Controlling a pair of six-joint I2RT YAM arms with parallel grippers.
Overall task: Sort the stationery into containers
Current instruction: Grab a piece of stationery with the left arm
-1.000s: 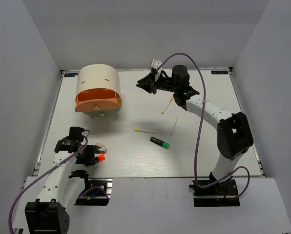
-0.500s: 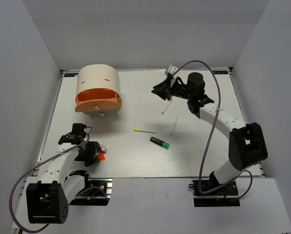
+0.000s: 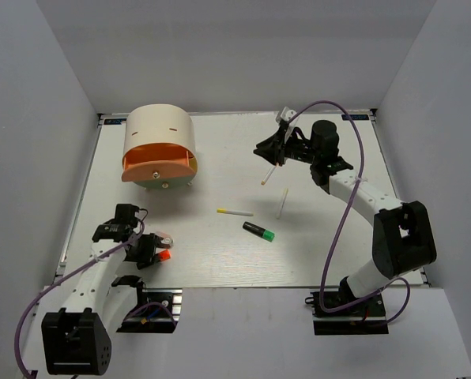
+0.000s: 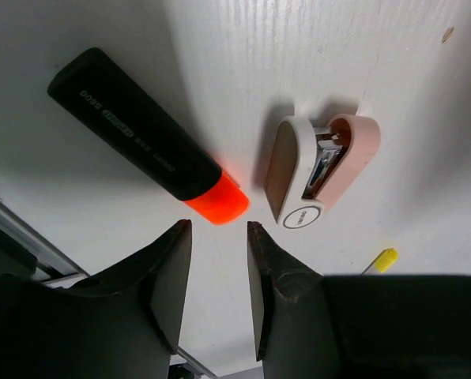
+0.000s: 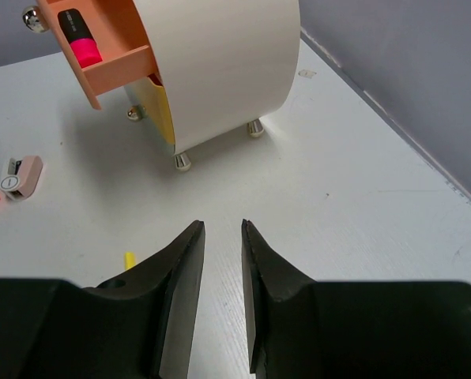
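The cream half-cylinder container point(image 3: 158, 134) stands at the far left, its orange drawer point(image 5: 109, 47) open with a pink-ended marker point(image 5: 81, 43) inside. My left gripper point(image 3: 150, 251) is open and empty at the near left, fingertips just short of an orange-ended black marker point(image 4: 145, 148). The grey-and-pink mini stapler lies beside that marker. My right gripper point(image 3: 265, 150) is open and empty above the table's far middle, pointing toward the container point(image 5: 220, 63). On the table lie a green-ended marker point(image 3: 259, 230) and three thin pens point(image 3: 235, 212), point(image 3: 270, 173), point(image 3: 282, 203).
Grey walls close the table on three sides. A yellow drawer point(image 5: 163, 118) sits under the orange one, above small metal feet point(image 5: 182, 162). The right arm's purple cable point(image 3: 338, 213) loops over the right side. A yellow pen tip point(image 4: 381, 260) shows by the left fingers.
My right gripper has drawn back to the right and nearer, away from the container, and stays empty. My left gripper has barely shifted beside the orange-ended marker.
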